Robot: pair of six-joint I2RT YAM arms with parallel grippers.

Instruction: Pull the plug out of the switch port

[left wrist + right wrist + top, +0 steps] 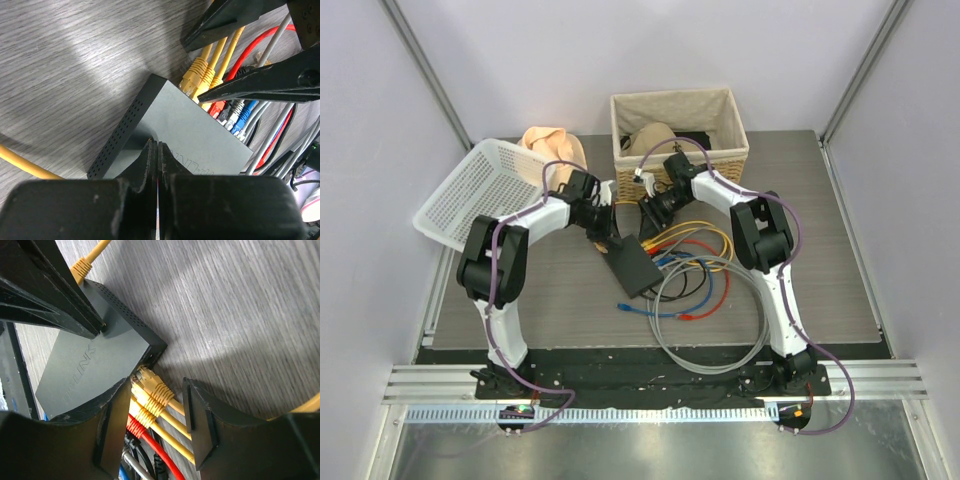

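Observation:
The switch is a flat matte-black box lying on the grey wood table. It also shows in the left wrist view and the right wrist view. Three yellow plugs, a red plug and more plugs sit in its sockets. My left gripper is shut, and its tips press on the switch's top near the edge opposite the sockets. My right gripper is open, with its fingers on either side of the yellow plugs and not touching them. In the top view the left gripper and the right gripper are both at the switch's far end.
Yellow, red, blue and grey cables spread right of the switch, and a grey loop reaches the near edge. A wicker basket stands at the back, with a tilted white plastic basket at the back left. A loose yellow cable lies left of the switch.

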